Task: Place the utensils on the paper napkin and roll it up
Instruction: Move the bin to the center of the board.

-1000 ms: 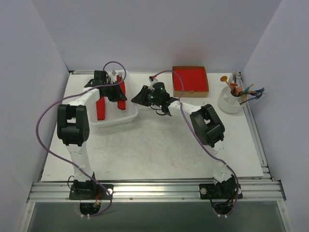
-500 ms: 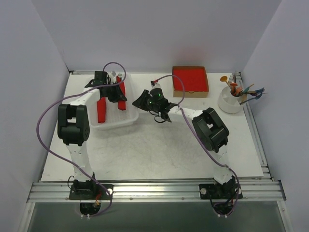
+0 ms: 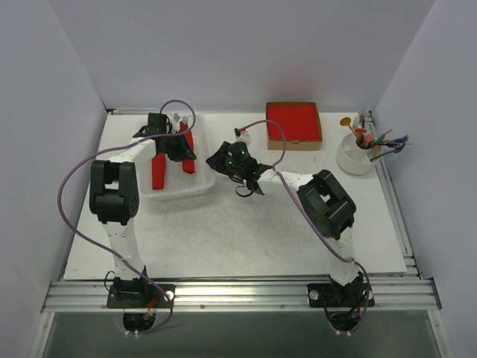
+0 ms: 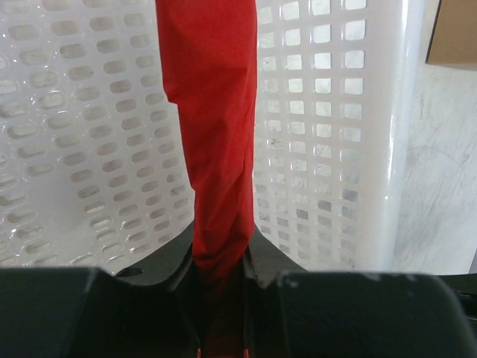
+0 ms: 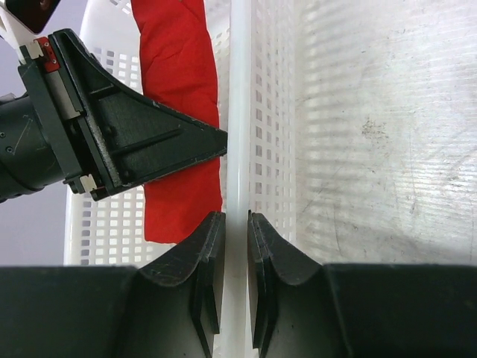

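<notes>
L gripper (image 4: pixel 220 262) clamped on rolled paper napkin (image 4: pixel 212 112), hanging it inside white basket (image 4: pixel 350 149) beside 1 other red roll (image 3: pixel 157 170), prob. to drop it. R gripper (image 5: pixel 235 224) pinches basket rim, likely steadying it.

Right gripper (image 5: pixel 235 222) pinches white basket rim (image 5: pixel 240 89) beside red roll (image 5: pixel 179 97)
</notes>
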Motion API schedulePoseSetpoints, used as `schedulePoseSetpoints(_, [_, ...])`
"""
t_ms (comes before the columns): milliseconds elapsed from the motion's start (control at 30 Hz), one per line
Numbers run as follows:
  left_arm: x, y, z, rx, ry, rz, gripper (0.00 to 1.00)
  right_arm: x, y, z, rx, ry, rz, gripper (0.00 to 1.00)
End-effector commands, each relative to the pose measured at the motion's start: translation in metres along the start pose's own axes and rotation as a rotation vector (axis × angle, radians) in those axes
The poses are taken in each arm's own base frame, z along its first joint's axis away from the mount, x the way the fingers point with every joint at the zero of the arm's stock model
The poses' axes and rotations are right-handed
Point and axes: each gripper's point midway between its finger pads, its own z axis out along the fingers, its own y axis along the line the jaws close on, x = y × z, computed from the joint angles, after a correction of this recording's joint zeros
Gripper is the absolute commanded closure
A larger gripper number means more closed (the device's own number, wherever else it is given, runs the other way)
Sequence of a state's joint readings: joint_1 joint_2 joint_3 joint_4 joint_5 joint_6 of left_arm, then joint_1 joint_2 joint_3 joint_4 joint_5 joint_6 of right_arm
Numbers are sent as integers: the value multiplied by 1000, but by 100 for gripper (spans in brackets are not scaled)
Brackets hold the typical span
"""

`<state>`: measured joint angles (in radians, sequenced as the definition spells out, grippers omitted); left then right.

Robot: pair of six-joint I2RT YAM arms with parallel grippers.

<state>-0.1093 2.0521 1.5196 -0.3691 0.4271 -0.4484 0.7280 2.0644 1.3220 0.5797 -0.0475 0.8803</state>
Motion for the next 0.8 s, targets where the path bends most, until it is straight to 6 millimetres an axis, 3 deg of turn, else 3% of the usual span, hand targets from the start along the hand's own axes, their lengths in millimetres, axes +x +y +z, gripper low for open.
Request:
schedulePoseSetpoints(0, [-14, -12, -2, 27, -60, 43, 98, -22, 17, -13, 25, -67, -56, 100])
schedulePoseSetpoints(267, [-7, -13, 9, 27, -47, 35, 98, -16, 16, -26, 73, -118, -67, 100])
schedulePoseSetpoints(567, [14, -24, 16, 20, -24, 44, 98, -21, 17, -27, 84, -134, -62, 100])
schedulePoseSetpoints(767, [26, -21, 18, -7, 0, 29, 98, -19, 14, -25, 93, -135, -59, 100])
